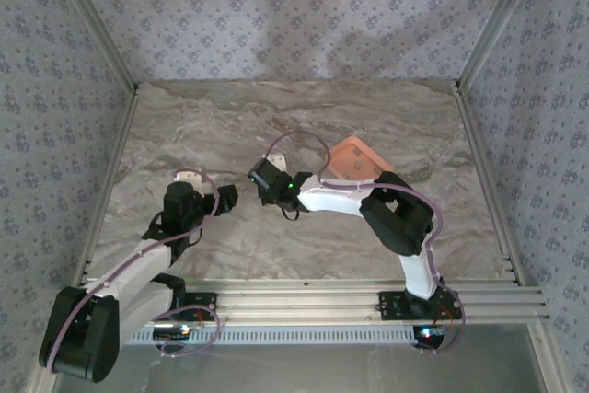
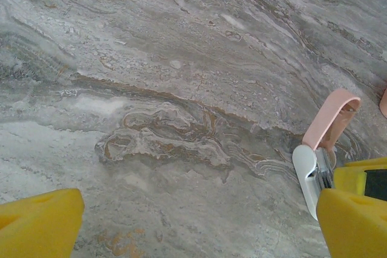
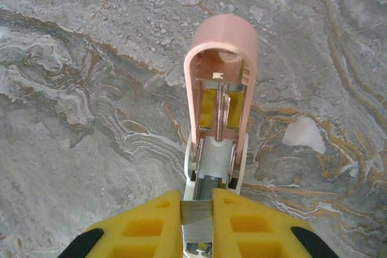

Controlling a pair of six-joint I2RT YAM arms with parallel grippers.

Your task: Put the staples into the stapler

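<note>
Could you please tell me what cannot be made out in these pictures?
The staples: top view, too small to tell in the pink tray, which the right arm partly covers.
The stapler: right wrist view, its rear hidden between the fingers of the right gripper; left wrist view, its near end behind a finger of the left gripper.

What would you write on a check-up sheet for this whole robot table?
Surface: grey-brown marbled tabletop, flat, no spills seen.
Job's things: pink-lidded white plastic stapler, lid swung open; shallow salmon-pink rectangular tray partly hidden by right arm; staples too small to tell.
Clutter: nothing seen.
Grippers: left gripper open, holding nothing; right gripper shut on thin silvery metal piece at stapler's open channel.
Cables: lilac cables loop along both arms.
Surroundings: blue-patterned walls on three sides; aluminium rails at near edge.
</note>
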